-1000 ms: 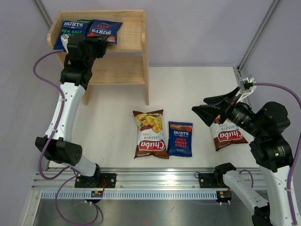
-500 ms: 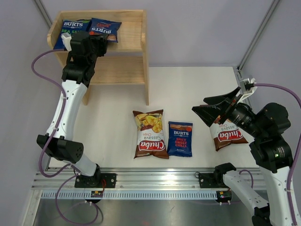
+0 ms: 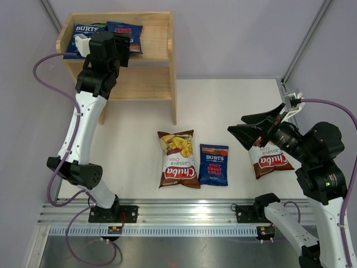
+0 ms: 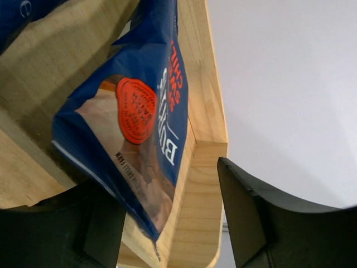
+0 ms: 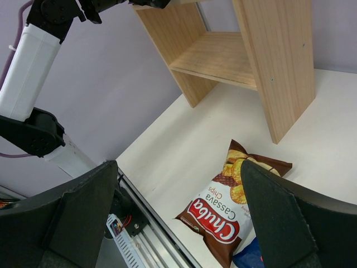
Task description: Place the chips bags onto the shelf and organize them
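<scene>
Right, the left gripper (image 3: 131, 44) was up at the top tier of the shelf (image 3: 157, 33). Its fingers were spread apart around the near corner of the red-lettered Burts bag (image 4: 139, 111), with nothing pinching it. That bag lay just beside the green-lettered Burts bag (image 3: 83, 32), and its near edge seemed to poke past the front lip. The smart play, I'd say, was a gentle nudge deeper and square to its neighbour, leaving the right-hand slot free. After that, a straight pull-back so a finger didn't drag it off.

Over on the table (image 3: 223, 100), the right gripper (image 3: 235, 124) hovered wide open above one Chuba bag (image 3: 272, 161). The other Chuba bag (image 3: 177, 159) and the spare Burts bag (image 3: 214, 164) lay side by side mid-table, not yet shelved.
</scene>
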Robot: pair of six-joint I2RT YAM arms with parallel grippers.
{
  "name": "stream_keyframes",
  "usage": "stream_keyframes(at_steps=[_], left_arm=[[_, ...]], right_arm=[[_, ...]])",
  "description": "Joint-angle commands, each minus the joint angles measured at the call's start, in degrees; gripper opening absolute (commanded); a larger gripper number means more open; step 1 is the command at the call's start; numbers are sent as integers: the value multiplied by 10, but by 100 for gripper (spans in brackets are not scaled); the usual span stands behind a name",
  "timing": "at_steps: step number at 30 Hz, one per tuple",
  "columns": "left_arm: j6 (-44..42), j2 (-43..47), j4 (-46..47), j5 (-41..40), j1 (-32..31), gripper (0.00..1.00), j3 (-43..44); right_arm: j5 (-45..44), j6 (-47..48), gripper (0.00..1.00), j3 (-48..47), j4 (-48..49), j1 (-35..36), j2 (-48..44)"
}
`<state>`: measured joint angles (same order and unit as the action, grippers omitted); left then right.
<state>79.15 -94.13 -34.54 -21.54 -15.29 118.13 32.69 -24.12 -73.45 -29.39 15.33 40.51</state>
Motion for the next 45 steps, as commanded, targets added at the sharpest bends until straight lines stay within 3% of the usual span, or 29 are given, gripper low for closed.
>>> stream_keyframes(at_steps=[1, 6, 16, 21, 27, 36, 41, 45], left_arm=[[-10, -10, -63, -46, -1, 67, 65], [-12, -31, -143, -47, 1, 80, 133], [-38, -90, -212, 47, 31, 82, 220], [-58, -81, -242, 47, 32, 86, 214], [-74, -48, -245, 44, 33, 99, 178], [-81, -33, -261, 43, 36, 99, 159], [-81, 5, -225, 55, 36, 99, 92], [-76, 39, -180, 62, 35, 91, 40]], right_arm=[[15, -7, 99, -3, 27, -1, -3], [15, -7, 99, -6, 23, -1, -3], [17, -4, 99, -6, 20, -1, -5], [22, -7, 99, -5, 19, 0, -3], [28, -8, 100, -3, 21, 0, -2], [33, -12, 100, 0, 23, -1, -7], [33, -12, 99, 1, 22, -1, -9], [35, -14, 99, 1, 24, -1, -9]])
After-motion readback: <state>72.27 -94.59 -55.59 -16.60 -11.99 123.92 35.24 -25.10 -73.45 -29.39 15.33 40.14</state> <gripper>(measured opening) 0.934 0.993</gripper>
